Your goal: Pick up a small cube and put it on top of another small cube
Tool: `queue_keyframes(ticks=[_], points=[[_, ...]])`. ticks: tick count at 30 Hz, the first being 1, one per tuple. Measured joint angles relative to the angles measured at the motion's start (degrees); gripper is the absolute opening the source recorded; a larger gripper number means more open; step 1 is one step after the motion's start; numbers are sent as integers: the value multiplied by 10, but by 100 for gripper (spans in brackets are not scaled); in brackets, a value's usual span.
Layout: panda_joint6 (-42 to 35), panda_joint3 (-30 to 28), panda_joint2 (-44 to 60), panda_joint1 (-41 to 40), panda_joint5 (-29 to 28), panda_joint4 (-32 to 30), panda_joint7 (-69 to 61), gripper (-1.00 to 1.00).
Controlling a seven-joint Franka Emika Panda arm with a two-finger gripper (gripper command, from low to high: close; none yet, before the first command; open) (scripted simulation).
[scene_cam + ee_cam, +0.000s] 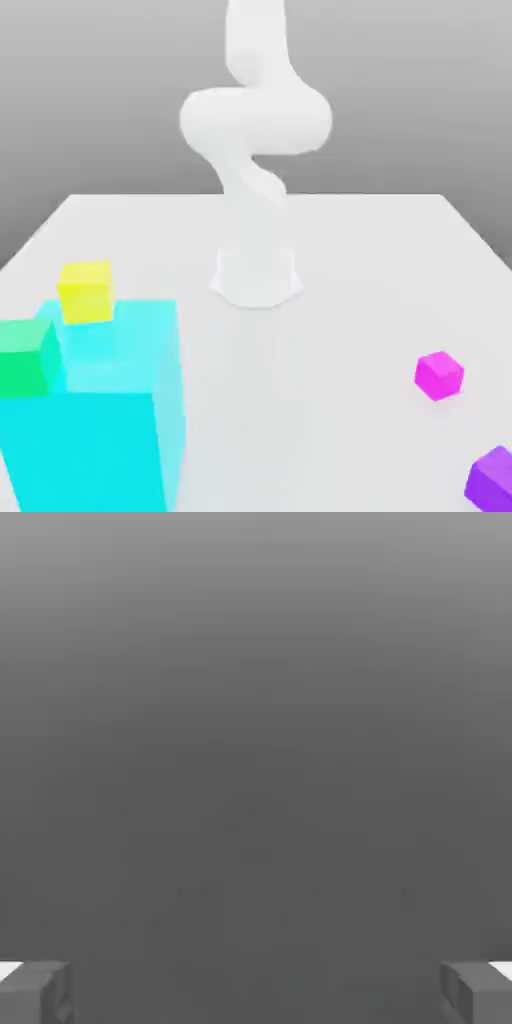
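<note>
Cyan block point(90, 450) under yellow cube point(86, 293) and green cube point(25, 360)

The white arm point(256, 120) stands at the far part of the scene, about midway between the exterior view's left and right. Its base point(256, 280) sits upright on the tabletop point(270, 400), flaring slightly at the foot. Above it the lower link narrows, then a thick rounded joint section point(256, 121) bulges out to both sides, and another link rises from it past the picture's upper edge. In the hand view the gripper point(256, 997) has its two fingers point(470, 994) spread wide apart, with nothing held between them.
</note>
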Motion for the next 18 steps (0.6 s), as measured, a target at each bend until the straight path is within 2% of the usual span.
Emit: queue_keyframes(ticks=[18], points=[[87,119,377,47,-82,33,44,0]])
